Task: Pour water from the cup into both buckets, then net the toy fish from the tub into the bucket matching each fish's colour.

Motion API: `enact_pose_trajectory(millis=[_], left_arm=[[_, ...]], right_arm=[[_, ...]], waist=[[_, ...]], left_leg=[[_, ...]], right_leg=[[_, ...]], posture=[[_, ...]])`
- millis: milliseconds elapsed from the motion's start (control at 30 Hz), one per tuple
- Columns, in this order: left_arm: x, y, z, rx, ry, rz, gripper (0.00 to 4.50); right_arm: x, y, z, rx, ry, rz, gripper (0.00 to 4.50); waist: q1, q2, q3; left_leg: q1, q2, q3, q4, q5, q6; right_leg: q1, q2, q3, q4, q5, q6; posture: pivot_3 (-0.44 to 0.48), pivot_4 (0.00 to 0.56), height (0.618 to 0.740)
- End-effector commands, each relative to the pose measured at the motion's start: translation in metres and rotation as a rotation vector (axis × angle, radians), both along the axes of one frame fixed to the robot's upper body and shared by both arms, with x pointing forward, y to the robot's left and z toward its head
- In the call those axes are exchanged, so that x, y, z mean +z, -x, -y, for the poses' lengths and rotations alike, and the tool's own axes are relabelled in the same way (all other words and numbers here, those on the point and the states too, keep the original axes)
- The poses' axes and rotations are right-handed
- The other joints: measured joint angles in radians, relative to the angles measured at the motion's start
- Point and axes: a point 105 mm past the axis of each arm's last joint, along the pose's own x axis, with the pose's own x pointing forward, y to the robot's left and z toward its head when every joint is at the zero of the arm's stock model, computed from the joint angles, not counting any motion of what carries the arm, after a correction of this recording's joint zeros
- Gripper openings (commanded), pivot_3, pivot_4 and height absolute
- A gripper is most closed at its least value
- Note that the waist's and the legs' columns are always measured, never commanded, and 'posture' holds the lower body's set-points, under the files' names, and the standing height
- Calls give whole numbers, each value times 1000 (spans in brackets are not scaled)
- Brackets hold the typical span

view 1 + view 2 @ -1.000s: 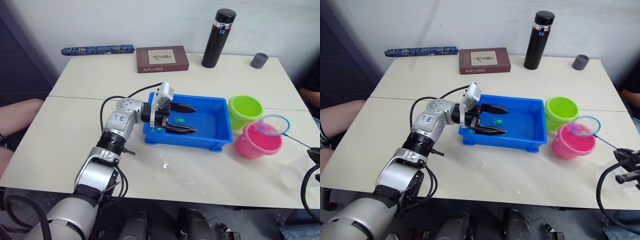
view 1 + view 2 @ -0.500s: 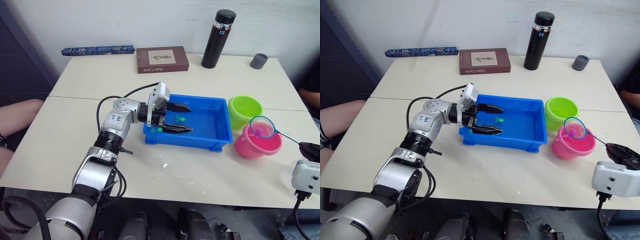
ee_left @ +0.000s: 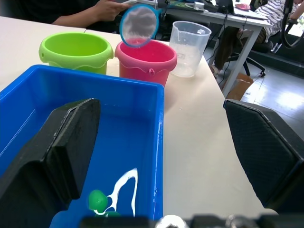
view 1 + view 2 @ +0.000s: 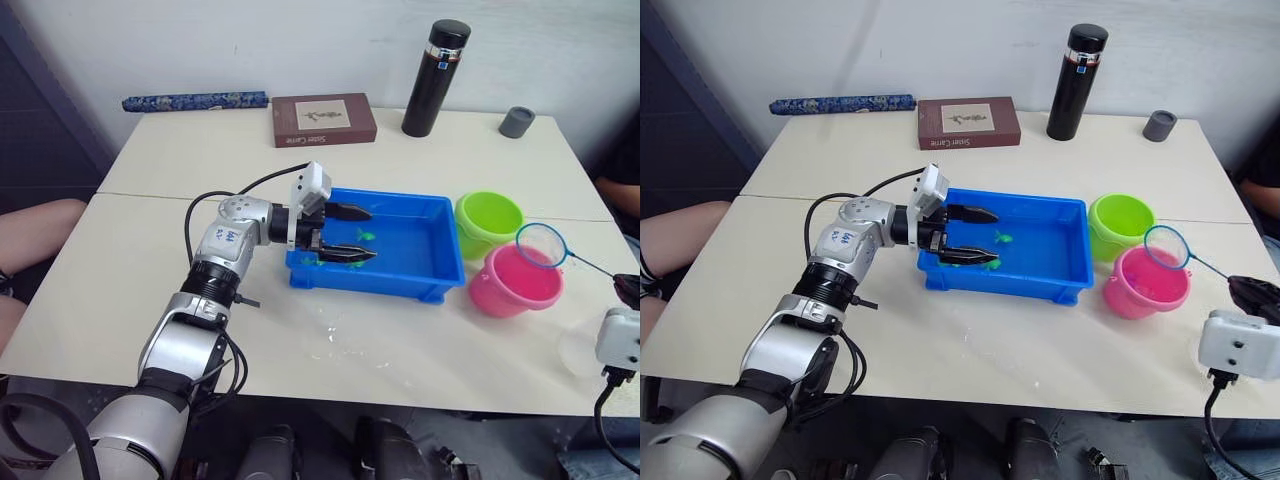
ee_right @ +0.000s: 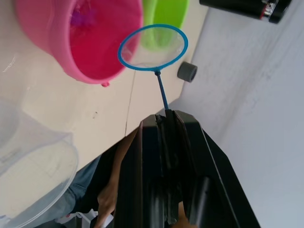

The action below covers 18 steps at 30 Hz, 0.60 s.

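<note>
Cream tabletop (image 4: 150,300) against a pale wall carries the whole scene in the left eye view: a black flask (image 4: 436,77), a small grey cup (image 4: 517,121), a brown book (image 4: 324,119) and a patterned blue roll (image 4: 195,100) sit along the far edge, while the blue tub (image 4: 425,255) lies mid-table with the green bucket (image 4: 489,222) and pink bucket (image 4: 514,282) just beside its right end. Left gripper (image 4: 356,233) reaches over the tub's left end, its 2 fingers spread apart around the near wall, steadying it or merely hovering; contact cannot be told. Green fish (image 4: 365,236) lie in the tub. Over the pink bucket's far rim hangs the net (image 4: 541,246). From the left wrist, the clear measuring cup (image 3: 189,42) stands on the table just beyond the pink bucket. From the right wrist, the right gripper (image 5: 167,121) is clamped on the net's wire handle, and a purple fish (image 5: 80,18) lies inside the pink bucket. Netting looks to be in hand; next the hoop likely needs swinging to the tub to scoop a green fish for the green bucket.
</note>
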Motion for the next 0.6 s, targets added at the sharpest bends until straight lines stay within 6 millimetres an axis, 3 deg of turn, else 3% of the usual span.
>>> enact_pose_trajectory(millis=[33,100,200,367,600], left_arm=[[9,-4,-6,20,-16,53,4473],[3,-10,-18,62,-53,56,4473],[-5,-12,-29,84,-113,79,4473],[-11,-15,-50,173,-162,111,4473],[-8,-4,-72,251,-157,103,4473]], right_arm=[[18,-6,-10,-2,-247,108,0],[30,-18,-31,70,-497,146,0],[31,-31,-52,120,-630,83,0],[-2,-58,-72,126,-733,-106,0],[-31,-85,-96,30,-1300,-330,0]], waist=[[-1,1,0],[-7,1,0],[-10,2,-1],[-2,1,-1],[-5,1,0]], left_leg=[[0,0,0,0,0,0],[0,-1,1,1,0,0],[2,0,1,1,0,0],[0,0,0,1,0,0],[-3,0,-3,4,0,0]], right_leg=[[0,0,0,0,0,0],[0,-1,0,1,0,0],[0,0,1,3,0,-1],[-1,-1,-1,3,-1,-3],[-2,-2,-1,4,-1,-2]], posture=[[0,150,740],[0,150,740],[0,150,740],[0,150,740],[0,150,740]])
